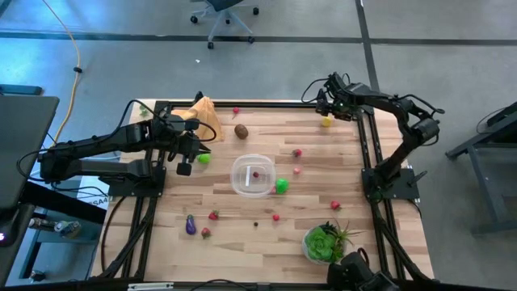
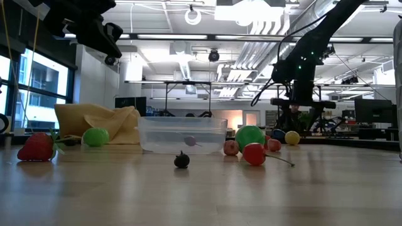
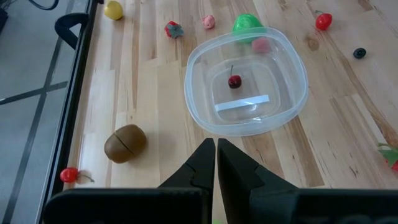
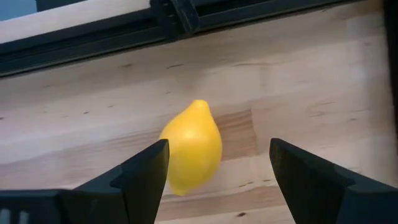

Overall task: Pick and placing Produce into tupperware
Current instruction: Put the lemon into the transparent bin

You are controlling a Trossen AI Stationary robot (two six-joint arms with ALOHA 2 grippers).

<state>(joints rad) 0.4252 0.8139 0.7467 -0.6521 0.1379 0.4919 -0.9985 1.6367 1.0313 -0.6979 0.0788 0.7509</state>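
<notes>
The left gripper (image 1: 184,169), fingers pressed together and empty, hangs at nine o'clock of the round clear plastic tupperware (image 1: 252,175), mid-table. One red cherry (image 3: 234,81) lies inside; most scattered toy produce remains out. At one o'clock, the right gripper (image 4: 217,165), fingers wide, straddles the yellow lemon (image 4: 191,147) on the pale wooden table (image 1: 242,234), in an open workshop.

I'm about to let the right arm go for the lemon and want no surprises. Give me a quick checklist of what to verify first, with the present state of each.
1. Right hand open: ok, fingers spread wide.
2. Lemon between the fingers: not ok, it lies off-centre, close to one finger.
3. Lemon free of other produce: ok, bare wood around it.
4. Tupperware has room: ok, only a cherry inside.
5. Left hand out of the way: ok, it is shut and hangs near the tupperware.
6. Height of the right hand above the lemon: cannot tell.
</notes>
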